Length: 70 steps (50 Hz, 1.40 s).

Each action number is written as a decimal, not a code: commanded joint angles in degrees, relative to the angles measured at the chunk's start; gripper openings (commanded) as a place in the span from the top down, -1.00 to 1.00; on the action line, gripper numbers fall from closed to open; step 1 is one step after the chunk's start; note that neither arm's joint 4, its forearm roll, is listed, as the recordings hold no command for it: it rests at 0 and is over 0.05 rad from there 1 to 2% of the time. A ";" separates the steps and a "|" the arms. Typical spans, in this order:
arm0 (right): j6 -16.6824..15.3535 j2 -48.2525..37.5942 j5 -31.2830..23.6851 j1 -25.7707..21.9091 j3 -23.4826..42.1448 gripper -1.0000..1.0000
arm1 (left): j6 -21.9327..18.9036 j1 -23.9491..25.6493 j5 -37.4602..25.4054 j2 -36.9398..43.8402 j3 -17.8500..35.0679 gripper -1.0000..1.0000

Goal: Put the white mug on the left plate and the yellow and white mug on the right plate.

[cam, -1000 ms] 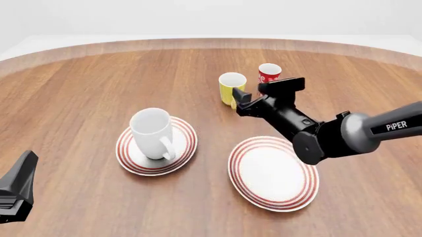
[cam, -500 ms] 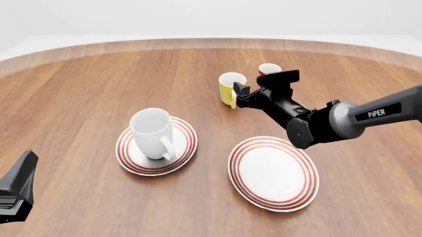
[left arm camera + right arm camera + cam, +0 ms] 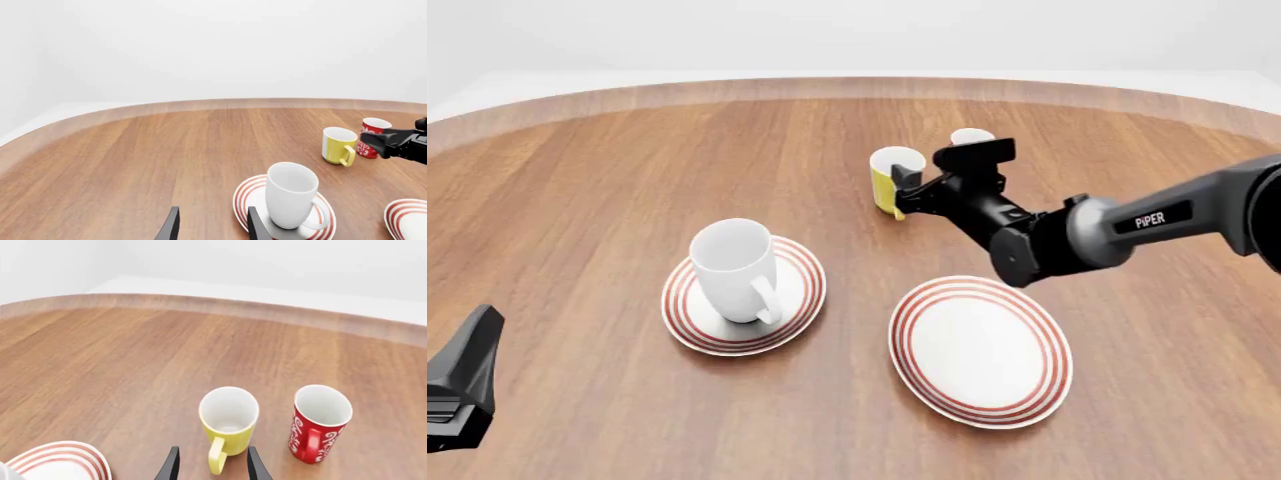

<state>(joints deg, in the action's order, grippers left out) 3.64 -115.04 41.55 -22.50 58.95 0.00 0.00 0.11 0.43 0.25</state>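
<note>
The white mug (image 3: 737, 268) stands upright on the left plate (image 3: 807, 285); both also show in the left wrist view, mug (image 3: 291, 192) on plate (image 3: 248, 192). The right plate (image 3: 978, 350) is empty. The yellow and white mug (image 3: 892, 178) stands on the table further back. My right gripper (image 3: 924, 178) is open right at this mug. In the right wrist view the gripper (image 3: 211, 454) has the yellow handle between its fingers, below the mug (image 3: 228, 417). My left gripper (image 3: 461, 390) is open and empty at the near left; it also shows in the left wrist view (image 3: 212, 222).
A slim red mug with white pattern (image 3: 319, 425) stands close to the right of the yellow mug. In the front view it (image 3: 972, 137) is mostly hidden behind my right gripper. The table's curved far edge (image 3: 854, 85) lies beyond.
My right gripper has moved forward and a little left, up to the yellow mug's handle, and hides more of the red mug. The left arm and white mug have not moved.
</note>
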 commanded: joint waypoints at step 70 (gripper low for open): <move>3.43 -10.93 -8.47 -0.18 11.16 -1.00 | 0.00 0.00 0.00 0.00 0.00 -1.00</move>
<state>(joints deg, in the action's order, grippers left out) 6.94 -124.59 34.00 -22.73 68.92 0.00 0.00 0.11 0.43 0.25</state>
